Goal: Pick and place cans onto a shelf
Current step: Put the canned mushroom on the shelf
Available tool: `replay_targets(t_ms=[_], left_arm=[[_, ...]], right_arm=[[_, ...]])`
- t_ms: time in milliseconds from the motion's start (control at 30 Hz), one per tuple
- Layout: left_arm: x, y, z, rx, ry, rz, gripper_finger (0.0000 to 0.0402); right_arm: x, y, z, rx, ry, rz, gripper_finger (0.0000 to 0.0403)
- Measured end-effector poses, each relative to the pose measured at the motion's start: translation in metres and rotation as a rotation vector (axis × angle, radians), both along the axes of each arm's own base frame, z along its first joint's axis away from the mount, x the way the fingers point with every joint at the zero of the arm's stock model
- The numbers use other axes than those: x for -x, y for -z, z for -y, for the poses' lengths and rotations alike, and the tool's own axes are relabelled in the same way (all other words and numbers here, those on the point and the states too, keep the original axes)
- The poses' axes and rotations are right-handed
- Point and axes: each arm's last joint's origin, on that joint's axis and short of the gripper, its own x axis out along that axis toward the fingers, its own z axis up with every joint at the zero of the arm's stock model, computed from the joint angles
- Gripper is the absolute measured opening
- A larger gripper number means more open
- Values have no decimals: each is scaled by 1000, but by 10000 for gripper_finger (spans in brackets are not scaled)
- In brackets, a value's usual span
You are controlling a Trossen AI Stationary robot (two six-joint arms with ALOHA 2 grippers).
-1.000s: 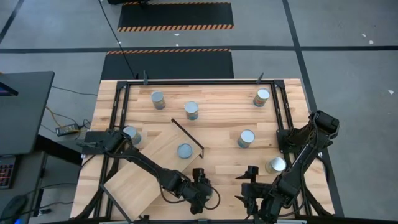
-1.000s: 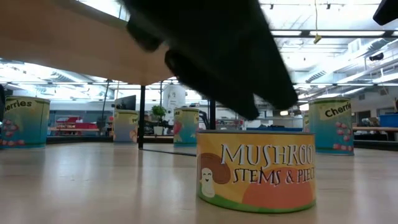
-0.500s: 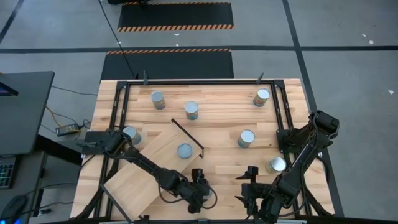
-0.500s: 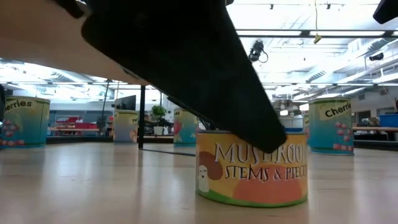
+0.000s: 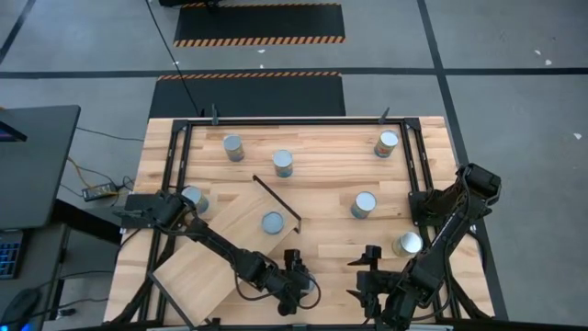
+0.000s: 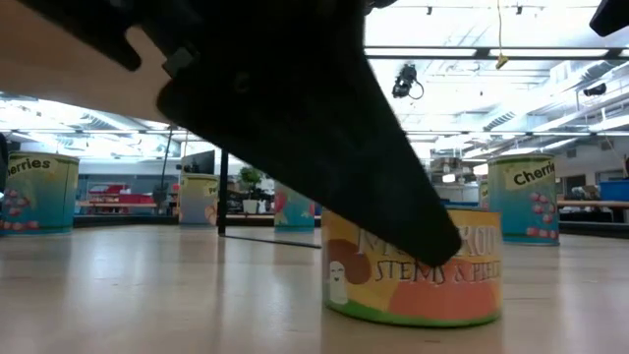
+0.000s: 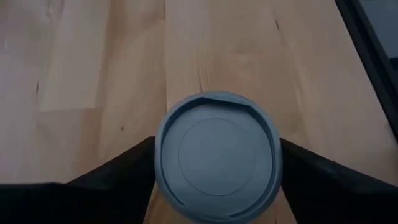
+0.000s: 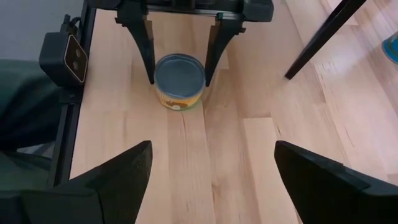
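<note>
Far left of the high view, one of the cans (image 5: 193, 199) stands on the tabletop (image 5: 322, 184), hard by the left arm and just off the upper edge of the shelf (image 5: 207, 257). The shelf lies slantwise across the lower left, its black frame rail jutting toward the centre. One can (image 5: 273, 222) stands on the board near its upper right corner. Above that, two more stand near each other in the upper middle, one (image 5: 233, 146) to the left and one (image 5: 282, 163) a little lower right.

Bottom centre now: the left pincer (image 5: 293, 259) is down at the tabletop, right over the mushroom can (image 7: 217, 155). It is spread – one dark finger (image 7: 118, 174) on each side of the tin and close against its sides. The left wrist view puts the silver lid dead centre between them. From the low view the yellow label sits right of centre, the can flat on the wood, with a big dark finger slanting across in front of it. Cherries tins stand farther back at both edges.

Moving right – the right pincer (image 5: 371, 257) hangs at bottom centre right, spread wide and holding nothing. It faces the left one, and its wrist view shows the mushroom can framed between the other arm's fingers at upper centre.

Right side of the tabletop: a can (image 5: 364, 204) at mid-height, another (image 5: 387, 143) at the upper right near the black frame, and one last can (image 5: 407, 243) lower right, just beside the right arm.
</note>
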Motion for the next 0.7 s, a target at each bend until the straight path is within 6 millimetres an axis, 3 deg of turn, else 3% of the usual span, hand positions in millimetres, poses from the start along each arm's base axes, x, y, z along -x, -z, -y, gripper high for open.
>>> replay_targets(t_ms=[133, 233, 367, 500, 633, 700], left_arm=[[-1, -6, 0, 16, -15, 12, 282], [-4, -25, 3, 24, -4, 38, 283], [-6, -81, 6, 38, 2, 122, 284], [0, -116, -4, -45, -48, 79, 285], [21, -173, -26, -127, -192, 102, 285], [38, -188, -40, -181, -277, 72, 285]], right_arm=[[0, 0, 0, 12, -13, -3, 346], [0, 0, 0, 16, -17, -3, 346], [0, 0, 0, 14, -18, -2, 346], [0, 0, -1, 10, -18, 1, 346], [-1, 0, -1, 7, -18, 3, 346], [-1, 0, -1, 6, -18, 3, 346]])
